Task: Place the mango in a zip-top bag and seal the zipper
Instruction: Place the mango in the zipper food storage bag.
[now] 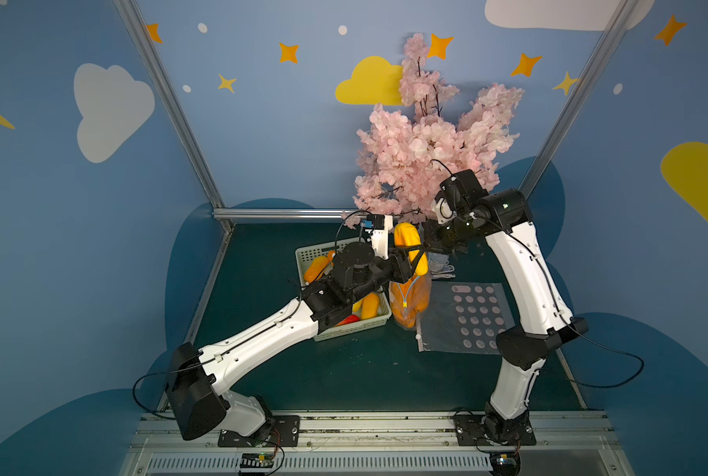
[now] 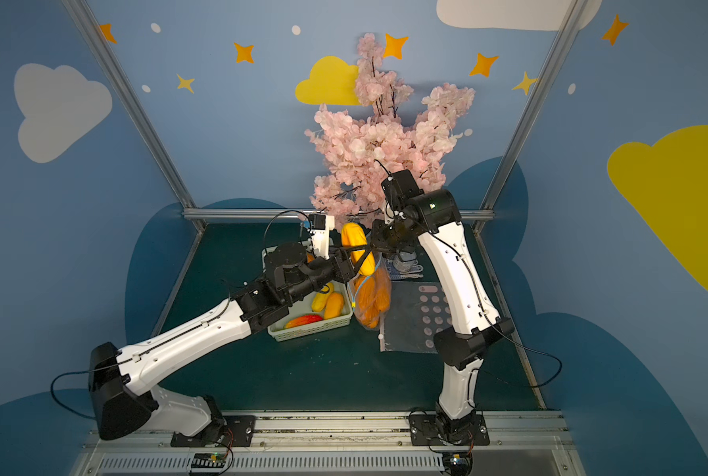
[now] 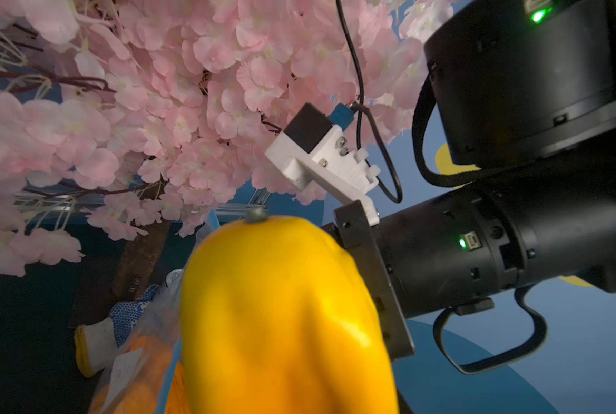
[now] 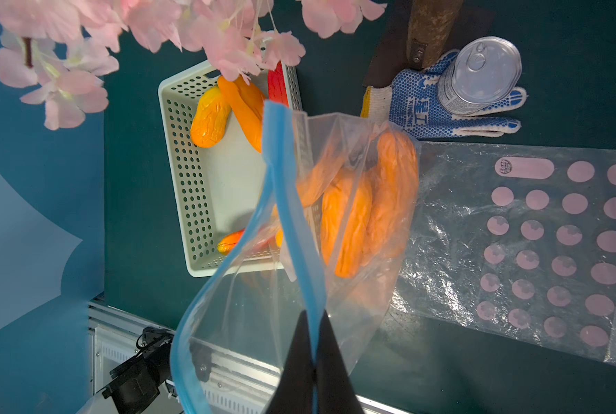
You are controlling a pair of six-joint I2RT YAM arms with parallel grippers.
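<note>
In both top views my left gripper is shut on a yellow mango, held upright just above the mouth of the zip-top bag. The mango takes up the lower middle of the left wrist view and hides the jaws. My right gripper is shut on the bag's blue zipper rim and holds the mouth up and open. The clear bag holds several orange mangoes.
A white perforated basket with more mangoes sits under my left arm. A flat bag with pink dots lies right of the hanging bag. A pink blossom tree, a blue-dotted glove and a can stand behind.
</note>
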